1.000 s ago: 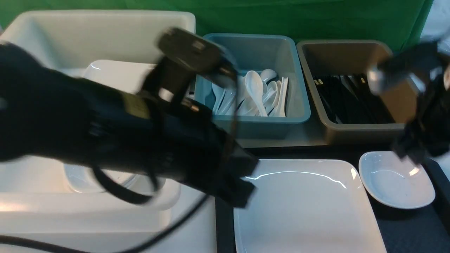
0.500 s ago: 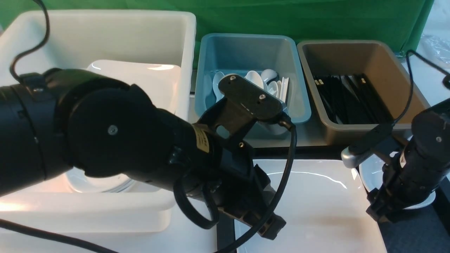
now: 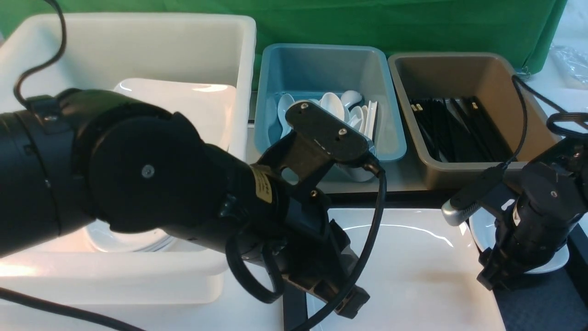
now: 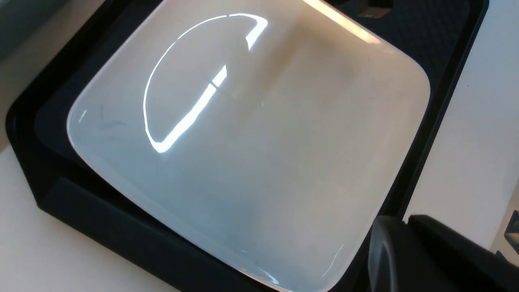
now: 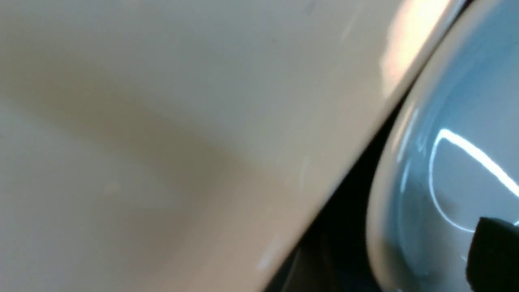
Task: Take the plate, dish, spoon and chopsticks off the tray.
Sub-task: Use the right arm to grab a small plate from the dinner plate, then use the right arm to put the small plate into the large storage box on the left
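My left fingers (image 3: 351, 304) hover above the left part of the large glossy white rectangular plate (image 3: 413, 271), my right fingers (image 3: 489, 278) are low at the small white bowl just right of it. Opening and grip of both: left shut and empty, right wide open and not yet holding anything.

My pale table (image 3: 395, 181) carries the black tray (image 3: 542, 308) at the near right, a white bin (image 3: 138, 46) to its left, and a blue bin (image 3: 321, 64) and brown bin (image 3: 450, 73) behind the tray.
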Robot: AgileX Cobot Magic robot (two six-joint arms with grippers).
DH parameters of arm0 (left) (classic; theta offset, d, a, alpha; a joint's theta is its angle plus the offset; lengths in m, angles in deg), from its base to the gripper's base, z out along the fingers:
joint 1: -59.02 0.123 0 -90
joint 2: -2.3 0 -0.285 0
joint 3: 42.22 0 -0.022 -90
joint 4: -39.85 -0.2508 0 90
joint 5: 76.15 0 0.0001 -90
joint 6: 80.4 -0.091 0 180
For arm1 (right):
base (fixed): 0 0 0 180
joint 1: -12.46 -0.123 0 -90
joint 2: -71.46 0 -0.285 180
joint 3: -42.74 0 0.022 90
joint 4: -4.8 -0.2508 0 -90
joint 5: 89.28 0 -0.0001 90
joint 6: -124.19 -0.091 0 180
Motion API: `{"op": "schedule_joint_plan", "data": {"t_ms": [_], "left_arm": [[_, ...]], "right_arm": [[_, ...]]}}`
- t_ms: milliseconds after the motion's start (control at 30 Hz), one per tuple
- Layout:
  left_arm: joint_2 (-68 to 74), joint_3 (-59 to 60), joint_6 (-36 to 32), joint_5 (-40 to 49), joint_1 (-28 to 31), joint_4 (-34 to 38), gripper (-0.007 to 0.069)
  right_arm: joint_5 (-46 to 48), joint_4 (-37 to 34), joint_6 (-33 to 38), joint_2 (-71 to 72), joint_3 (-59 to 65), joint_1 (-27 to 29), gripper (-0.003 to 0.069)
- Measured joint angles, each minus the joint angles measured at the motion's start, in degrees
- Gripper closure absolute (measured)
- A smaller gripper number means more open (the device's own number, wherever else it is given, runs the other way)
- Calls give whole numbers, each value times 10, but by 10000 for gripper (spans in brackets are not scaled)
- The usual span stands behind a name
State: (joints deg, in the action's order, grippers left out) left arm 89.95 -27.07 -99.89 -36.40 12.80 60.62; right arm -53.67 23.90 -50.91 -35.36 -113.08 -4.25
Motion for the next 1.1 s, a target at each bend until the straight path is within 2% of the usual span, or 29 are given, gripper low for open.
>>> {"op": "schedule_joint_plan", "data": {"t_ms": [67,167,233,400,667,767,867,900,1000,1100], "left_arm": [[0,0,0,0,0,0,612],[0,0,0,0,0,0,612],[0,0,0,0,0,0,612],[-1,0,0,-7,0,-1,612],[-1,0,21,-57,0,-4,612],[-1,-1,51,-70,1,-24,612],[-1,-11,102,-76,27,-51,612],[-2,-18,118,-72,50,-60,612],[-10,-31,130,-57,100,-66,612],[-39,-46,129,-29,170,-68,612]], "right_arm": [[-3,1,-6,-6,0,0,223],[-8,5,-9,-4,-1,0,388],[-6,7,-13,6,-4,-1,468],[12,4,-37,66,-6,0,582],[29,-26,-45,214,-9,-18,597],[47,-56,-44,253,-24,-18,598],[66,-127,-8,285,-67,-18,598],[72,-174,21,293,-92,-18,598],[77,-262,75,295,-131,-22,598],[78,-344,114,278,-199,-63,598]]}}
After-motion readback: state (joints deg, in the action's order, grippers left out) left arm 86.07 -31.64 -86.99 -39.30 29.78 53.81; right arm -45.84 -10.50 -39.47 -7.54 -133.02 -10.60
